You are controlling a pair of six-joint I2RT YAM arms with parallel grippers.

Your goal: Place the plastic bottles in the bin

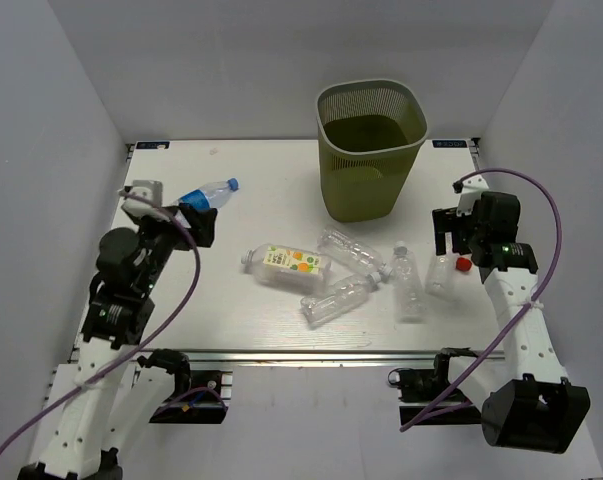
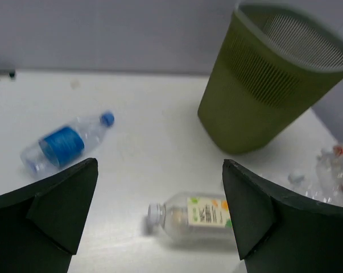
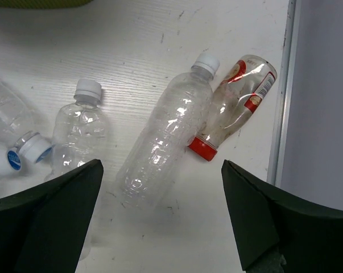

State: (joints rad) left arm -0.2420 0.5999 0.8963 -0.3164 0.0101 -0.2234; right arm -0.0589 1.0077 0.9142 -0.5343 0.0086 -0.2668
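Observation:
The olive-green bin [image 1: 369, 150] stands at the back of the table and shows in the left wrist view [image 2: 262, 85]. A blue-labelled bottle [image 1: 207, 195] lies at the left, just beyond my open, empty left gripper [image 1: 188, 224]. In the left wrist view [image 2: 160, 164] this bottle [image 2: 63, 142] lies at the left, and the orange-green labelled bottle [image 2: 197, 219] lies between the fingers, lower down. My right gripper [image 1: 456, 238] is open and empty above a red-capped bottle [image 3: 235, 108] and a clear white-capped bottle [image 3: 162, 142].
Several clear bottles lie in a cluster in the middle: the labelled one [image 1: 286, 262], two crossing [image 1: 349, 250] [image 1: 336, 298], one upright-lying [image 1: 407, 283]. A small white-capped bottle [image 3: 80, 131] lies left of the right fingers. The table's right rail [image 3: 282, 102] is close.

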